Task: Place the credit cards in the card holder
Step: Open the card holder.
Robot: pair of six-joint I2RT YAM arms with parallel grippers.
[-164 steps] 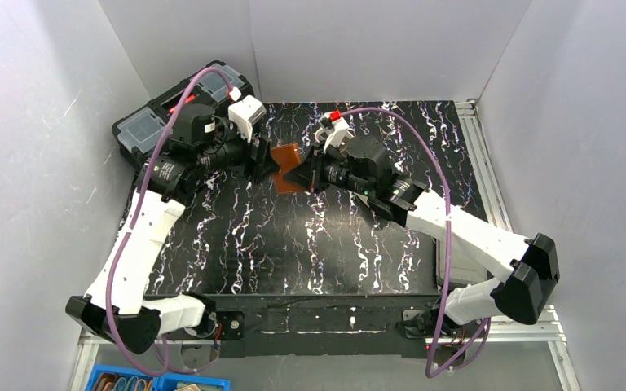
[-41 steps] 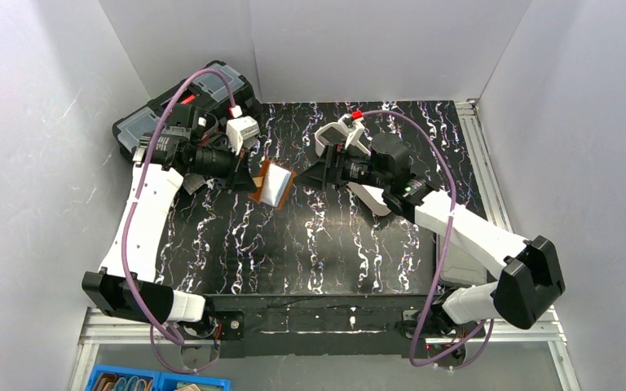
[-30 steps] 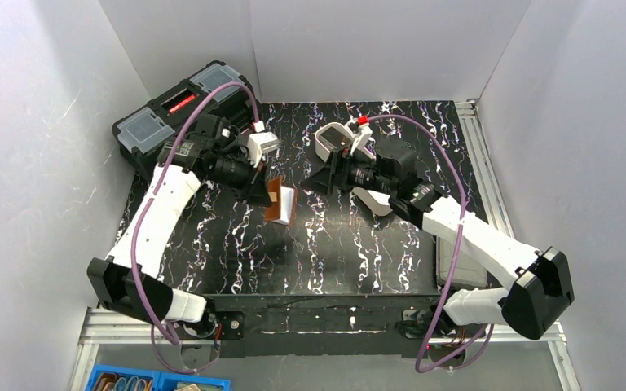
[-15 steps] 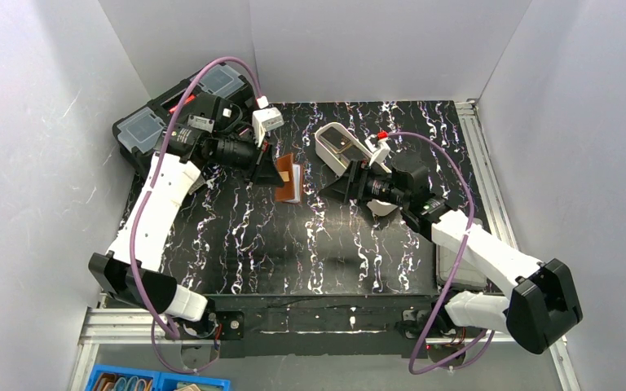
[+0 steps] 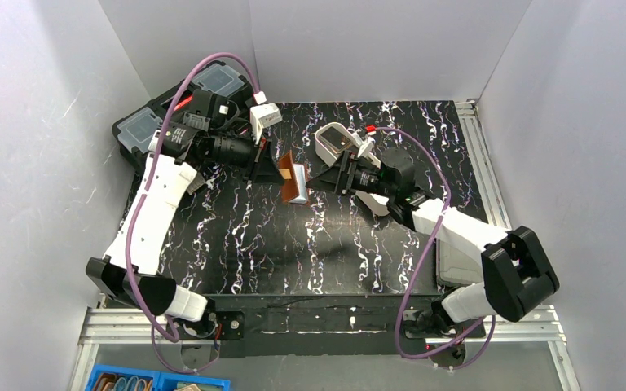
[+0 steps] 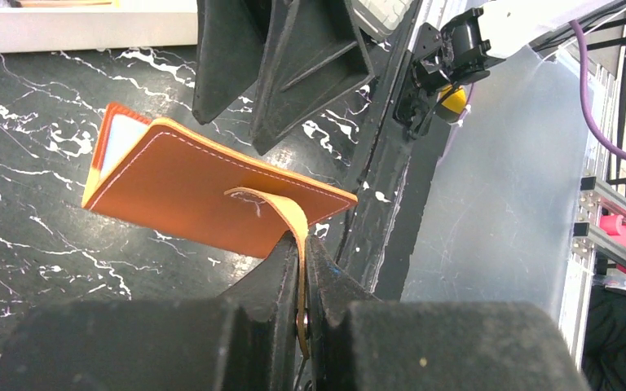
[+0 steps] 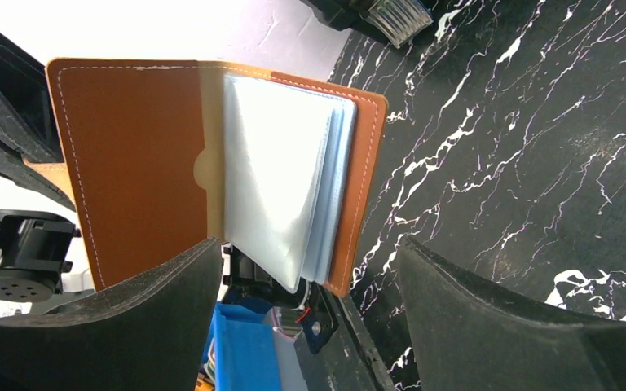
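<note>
Tan stitched-leather card holder (image 7: 130,163), glossy sleeves (image 7: 281,179), strap (image 6: 281,212) pinched in left end effector (image 6: 303,252), right end effector (image 7: 306,248) spread

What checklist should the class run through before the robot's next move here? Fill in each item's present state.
1. Grip: left gripper shut on the strap: ok.
2. Position: card holder held in the air, open: ok.
3. Facing: clear sleeves turned toward the right gripper: ok.
4. Jaws: right gripper open: ok.
5. Load: right gripper holds nothing to insert: not ok.
6. Supply: where the credit cards lie: cannot tell.
</note>
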